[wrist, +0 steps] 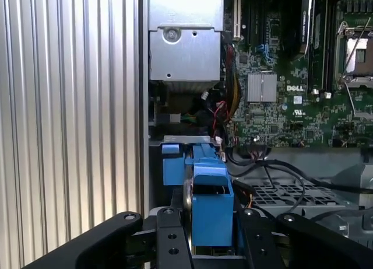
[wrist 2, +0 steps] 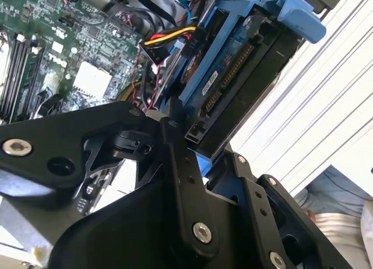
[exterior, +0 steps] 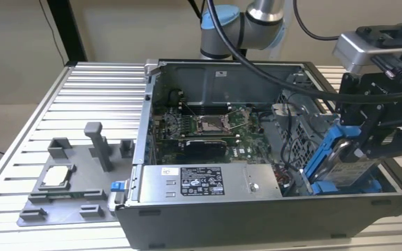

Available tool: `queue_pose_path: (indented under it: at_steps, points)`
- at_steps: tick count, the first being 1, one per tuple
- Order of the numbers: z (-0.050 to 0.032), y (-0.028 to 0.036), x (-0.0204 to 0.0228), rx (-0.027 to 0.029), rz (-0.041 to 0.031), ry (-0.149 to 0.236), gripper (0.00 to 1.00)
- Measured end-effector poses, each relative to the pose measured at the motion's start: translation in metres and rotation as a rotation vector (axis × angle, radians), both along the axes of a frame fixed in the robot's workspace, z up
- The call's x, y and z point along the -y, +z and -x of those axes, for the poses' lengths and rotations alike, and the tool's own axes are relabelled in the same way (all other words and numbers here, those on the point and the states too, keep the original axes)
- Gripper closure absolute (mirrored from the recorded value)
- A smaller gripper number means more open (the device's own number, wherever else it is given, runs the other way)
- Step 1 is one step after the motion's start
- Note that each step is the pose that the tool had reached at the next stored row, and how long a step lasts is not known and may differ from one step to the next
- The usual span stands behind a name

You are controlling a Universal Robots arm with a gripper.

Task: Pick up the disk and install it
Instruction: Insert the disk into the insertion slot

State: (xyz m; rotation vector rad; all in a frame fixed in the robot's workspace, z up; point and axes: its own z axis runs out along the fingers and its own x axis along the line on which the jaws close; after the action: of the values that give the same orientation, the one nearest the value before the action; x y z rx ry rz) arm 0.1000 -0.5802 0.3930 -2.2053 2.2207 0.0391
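Observation:
The disk [exterior: 345, 159] is a silver-grey drive in a bright blue frame. It stands on edge and tilted at the front corner of the open computer case [exterior: 257, 214], on the exterior view's right. Its lower end is down inside the case's drive bay. My gripper [exterior: 372, 138] is shut on its upper part, with black fingers [wrist: 169, 234] on both sides of the blue frame. In the first wrist view the disk [wrist: 210, 202] sits between the fingers, above a blue bay slot [wrist: 175, 164]. The second wrist view shows the disk's [wrist 2: 233, 85] connector edge.
Inside the case lie the motherboard [exterior: 208, 128], a grey power supply box [exterior: 201, 180] along the front, and loose cables [wrist 2: 172, 38] near the bay. A grey fixture tray [exterior: 68, 206] with a small square chip [exterior: 56, 177] sits on the slatted table. A person's clothing [wrist 2: 338, 210] is close by.

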Motion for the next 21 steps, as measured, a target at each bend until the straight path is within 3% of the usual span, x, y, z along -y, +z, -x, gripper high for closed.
queue_pose_path:
  at_steps: [17,18,21]
  points:
    - [0.0,-0.0002,0.0,0.0,-0.0017,0.0,1.0]
    - [0.0,-0.0002,0.0,0.0,-0.0018,0.0,0.0]
    - [0.0,-0.0001,0.0,0.0,-0.0019,0.0,0.0]
